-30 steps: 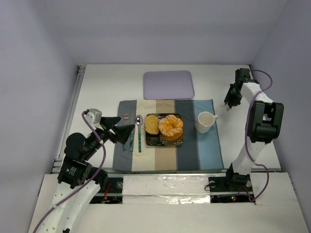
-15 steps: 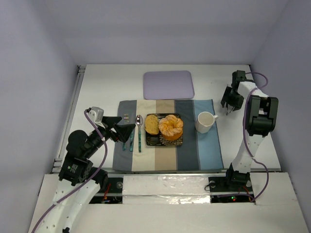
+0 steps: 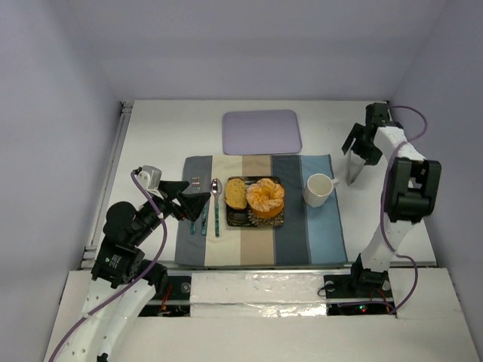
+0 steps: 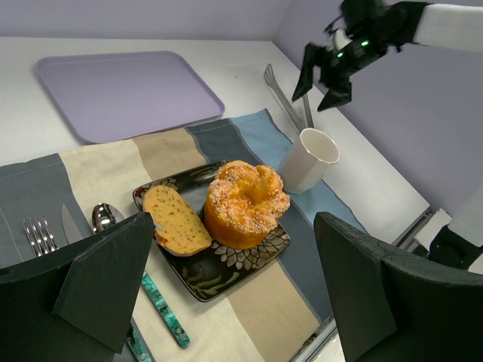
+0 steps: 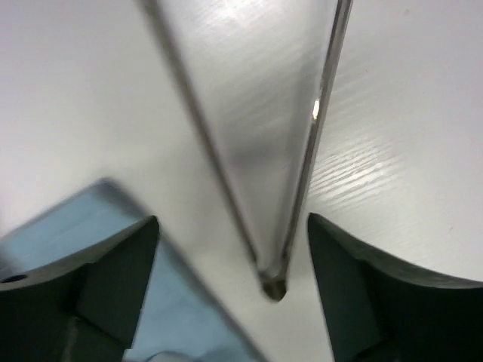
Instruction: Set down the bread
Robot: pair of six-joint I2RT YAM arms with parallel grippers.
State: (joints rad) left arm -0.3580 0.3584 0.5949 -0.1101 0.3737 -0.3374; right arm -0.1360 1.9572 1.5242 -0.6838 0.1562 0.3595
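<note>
- Bread (image 4: 176, 220) lies on the plate (image 4: 226, 285) at frame centre, just beside the bun (image 4: 245, 204); to my eye it looks placed.
- Your right claw (image 4: 321, 84), upper right, stands open over the tongs (image 4: 283, 96), gripping nothing.
- Your left claw (image 3: 192, 197), lower left, gapes wide and empty.
- Little seems left for you beyond parking the arms.

Bread (image 3: 235, 193) on the plate (image 3: 255, 223)
Golden-yellow oval slice, browner crust edge, lying flat on the dark plate's left half.
</note>
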